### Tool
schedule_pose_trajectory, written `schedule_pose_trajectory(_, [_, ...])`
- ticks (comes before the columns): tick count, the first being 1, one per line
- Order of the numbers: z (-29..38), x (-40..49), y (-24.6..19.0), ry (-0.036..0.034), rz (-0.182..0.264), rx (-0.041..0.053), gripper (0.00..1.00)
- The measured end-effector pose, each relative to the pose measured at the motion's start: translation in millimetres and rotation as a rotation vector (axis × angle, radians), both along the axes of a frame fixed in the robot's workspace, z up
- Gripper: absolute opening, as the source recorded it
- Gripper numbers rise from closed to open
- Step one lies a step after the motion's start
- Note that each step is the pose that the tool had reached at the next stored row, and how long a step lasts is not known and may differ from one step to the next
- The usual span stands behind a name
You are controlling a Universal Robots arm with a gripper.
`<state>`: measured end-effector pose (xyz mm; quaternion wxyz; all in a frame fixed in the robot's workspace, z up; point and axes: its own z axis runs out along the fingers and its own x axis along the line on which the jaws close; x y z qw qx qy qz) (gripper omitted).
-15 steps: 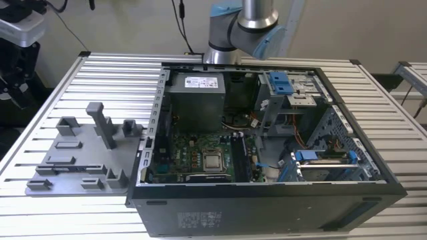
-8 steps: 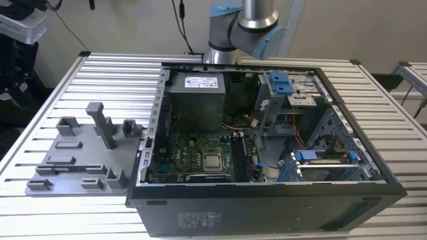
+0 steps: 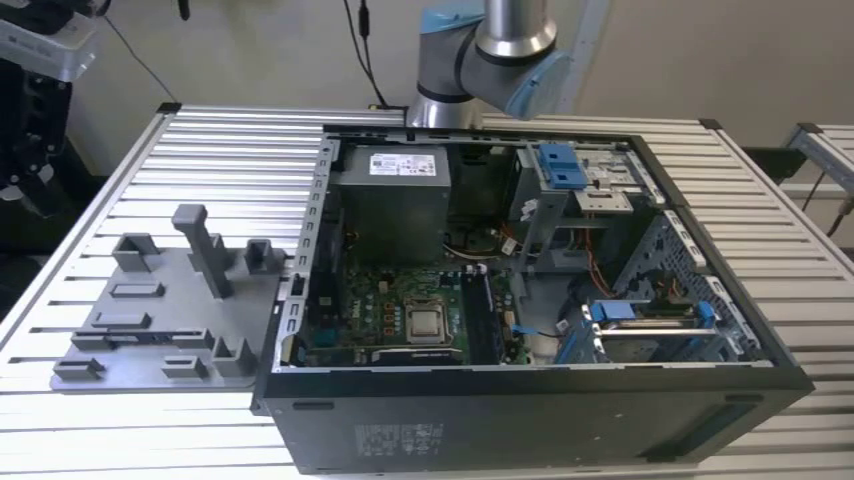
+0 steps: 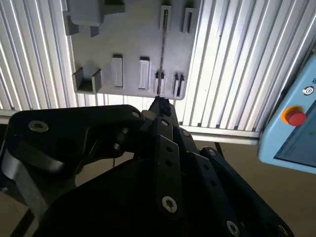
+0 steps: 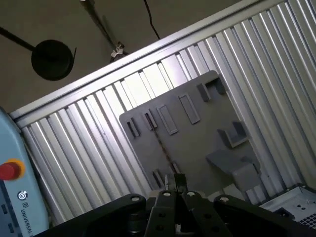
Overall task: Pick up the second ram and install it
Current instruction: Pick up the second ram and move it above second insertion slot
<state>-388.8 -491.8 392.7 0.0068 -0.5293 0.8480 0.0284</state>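
The second ram (image 3: 134,337) stands on its edge between two slotted holders of the grey tray (image 3: 174,290), on the exterior view's left. Both wrist views show it from above as a thin dark line (image 4: 162,54) (image 5: 159,143) across the tray (image 4: 133,44) (image 5: 197,143). My gripper (image 4: 160,104) (image 5: 177,181) hangs well above the tray. Its tips line up with one end of the ram. The fingers are shut with nothing between them.
An open computer case (image 3: 747,330) lies on the slatted metal table (image 3: 240,150), with the motherboard (image 3: 400,310) exposed inside. The arm's base (image 3: 481,50) stands behind the case. A teach pendant (image 4: 291,133) (image 5: 10,177) is off the table's edge.
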Motion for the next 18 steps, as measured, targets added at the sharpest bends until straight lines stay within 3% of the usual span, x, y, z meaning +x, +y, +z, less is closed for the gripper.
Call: schedule_pose_trajectory(18, [0.0,0.0,0.0,-0.0032,0.206,0.0,0.11])
